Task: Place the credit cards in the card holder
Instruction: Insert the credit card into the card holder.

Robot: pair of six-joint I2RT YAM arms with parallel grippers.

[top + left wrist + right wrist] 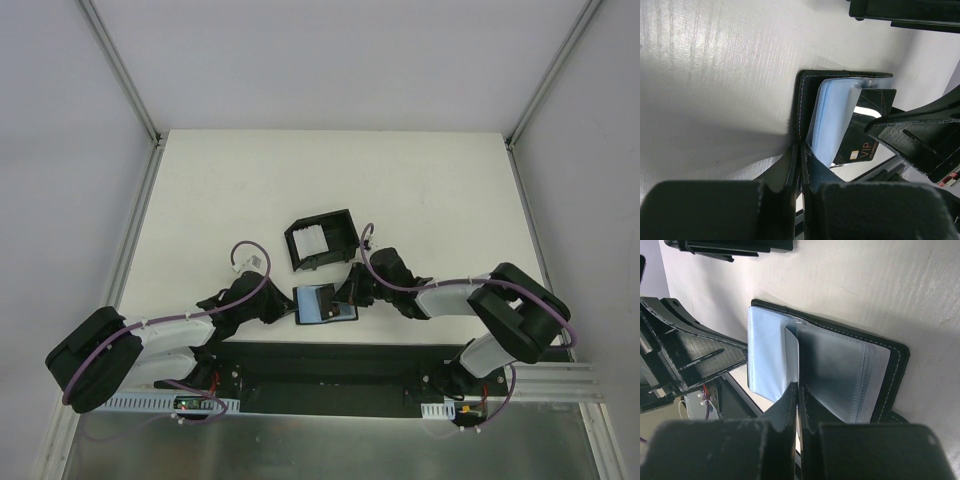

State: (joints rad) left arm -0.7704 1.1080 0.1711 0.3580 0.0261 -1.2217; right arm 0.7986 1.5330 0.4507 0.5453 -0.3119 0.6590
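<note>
While the card holder (322, 303) lies open: it rests on the tabletop (200, 200) between the two arms, bluish sleeves facing up, just in front of the black box (320, 219).
Left end effector (800, 150): fingers all but together, pinched on the black cover edge of the card holder and pinning that side down.
Right end effector (797, 390): fingers closed to a sliver on a thin pale leaf (791, 355) that stands up near the spine. That leaf is the VIP card, seen from its pale back.
Credit cards (313, 241): a whitish stack shows inside the black box, apart from the card holder.
Held card: a dark VIP card (860, 142) stands upright in the right fingers over the sleeves, seen from the left wrist.
Step in hand (judged): working a sleeve pocket, feeding the card into it.
Doing it well: hold the cover flat with the left pinch so the wallet cannot slide or fold shut. Move the pale leaf in line with the pocket mouth, not across it. Use a shallow angle, since thin plastic buckles when pushed steeply.
Grip advice: pinch lightly near the leaf's edge, leaving most of it free to enter the pocket.
Risk: the two end effectors sit close together, so a sideways move could knock them or drag the card holder.
</note>
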